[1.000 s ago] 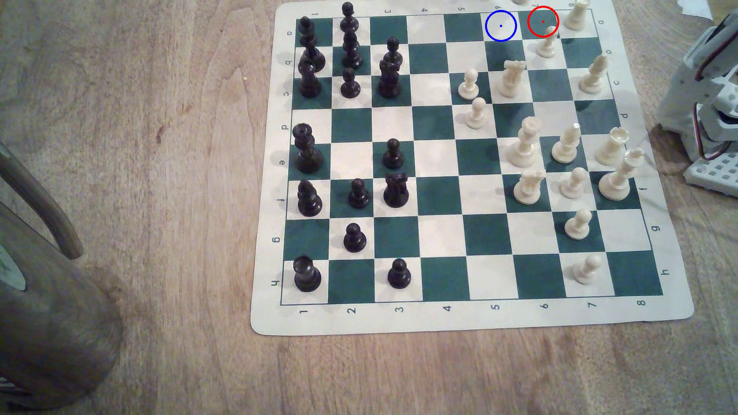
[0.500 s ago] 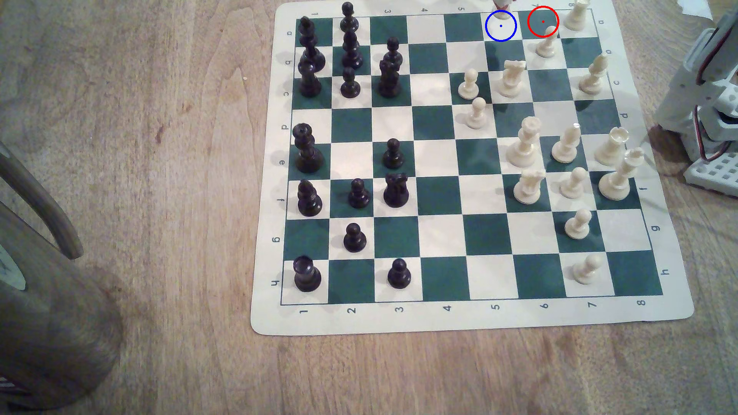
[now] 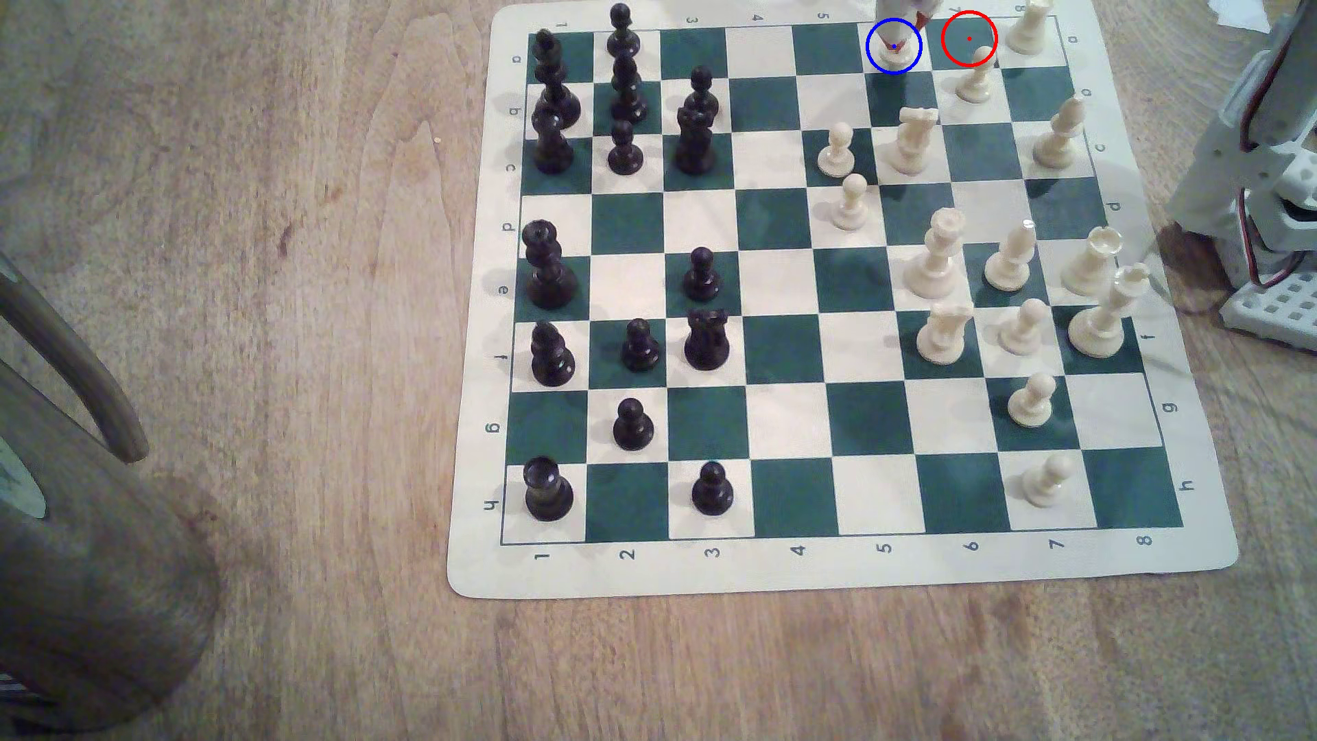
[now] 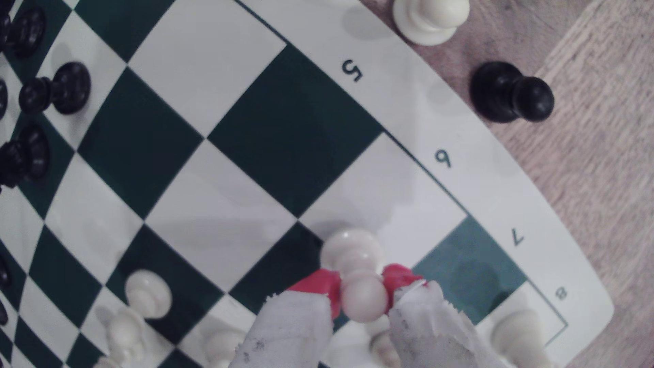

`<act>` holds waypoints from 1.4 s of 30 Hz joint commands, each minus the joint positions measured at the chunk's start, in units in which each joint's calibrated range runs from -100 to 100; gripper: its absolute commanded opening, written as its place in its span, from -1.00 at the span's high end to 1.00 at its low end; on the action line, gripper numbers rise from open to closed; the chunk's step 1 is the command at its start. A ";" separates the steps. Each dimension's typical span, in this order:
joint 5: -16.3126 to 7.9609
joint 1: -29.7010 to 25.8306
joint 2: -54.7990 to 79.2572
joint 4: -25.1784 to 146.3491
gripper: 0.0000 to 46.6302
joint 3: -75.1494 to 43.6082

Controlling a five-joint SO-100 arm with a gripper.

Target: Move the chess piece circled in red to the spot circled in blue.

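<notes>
Landmark: blue circle (image 3: 894, 45), drawn on a cream square in the far row of the chessboard (image 3: 841, 570), column 6.

Exterior view, left to right:
- Wooden table (image 3: 285, 356), well left of the circle, with a brown rounded object (image 3: 93, 570) at its near left corner.
- Black pieces (image 3: 627, 157) in columns 1 to 3, far left of the circle.
- Cream pawn (image 3: 893, 47) inside the circle, base on or just above the square; cannot tell which.
- Gripper (image 3: 905, 21) directly over the circle, red tips on the pawn.
- Red circle (image 3: 969, 38) on the dark green square just right of the blue circle. Another cream pawn (image 3: 976, 75) stands just nearer than it.
- Arm base (image 3: 1261, 178) off the board, well right of the circle.

Wrist view: gripper (image 4: 362, 286) nearly closed, red fingertips (image 4: 325, 283) pinching the cream pawn (image 4: 357, 276) at the neck, 1 on each side. Pawn sits over the cream square beside numeral 6. 1 black pawn (image 4: 509, 93) stands upright off the board.
</notes>
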 commanded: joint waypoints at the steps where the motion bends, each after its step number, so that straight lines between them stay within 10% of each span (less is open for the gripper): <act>1: 0.34 0.96 -0.21 -1.41 0.98 -4.59; 29: 1.22 2.53 2.34 -3.13 0.93 -4.96; 35: 0.73 2.53 0.47 -4.11 -0.04 -3.69; 42: 1.17 4.09 -7.93 -8.45 -0.33 3.47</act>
